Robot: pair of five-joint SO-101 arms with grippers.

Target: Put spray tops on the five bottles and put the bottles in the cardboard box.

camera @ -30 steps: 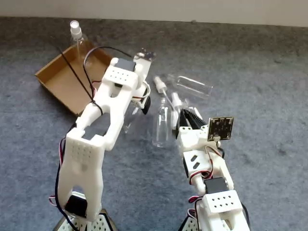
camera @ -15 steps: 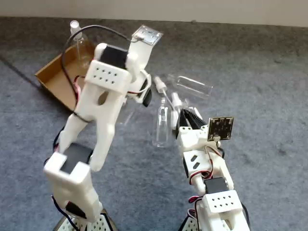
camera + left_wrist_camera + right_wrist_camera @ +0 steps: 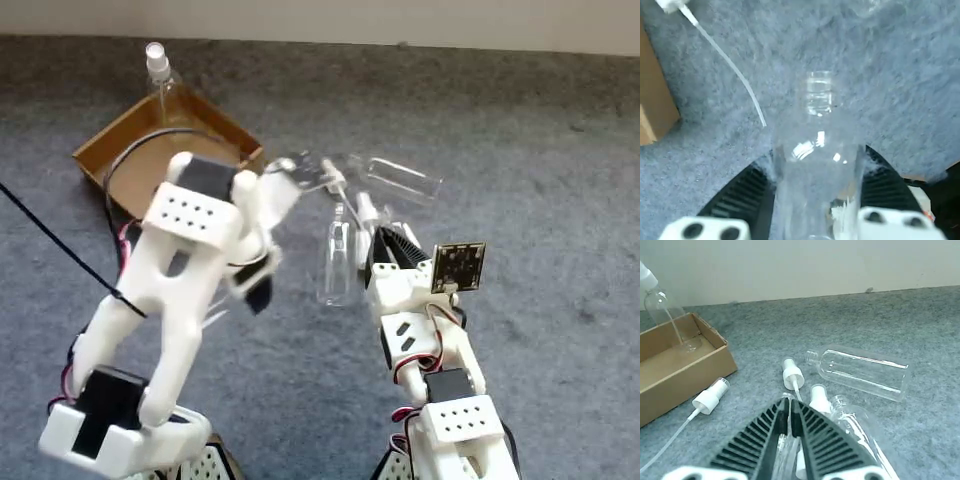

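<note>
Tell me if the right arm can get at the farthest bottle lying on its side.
Probably yes: the bottle lies uncovered just beyond the right pincer. A spray top lies between them and the pincer is shut, so it must open and pass over.

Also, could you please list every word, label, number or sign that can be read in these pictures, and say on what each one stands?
There is no text that can be read.
The clear bottle held in the left pincer has no label.
The cardboard box is plain.
The small circuit board in the high view has only tiny marks, too small to read.
</note>
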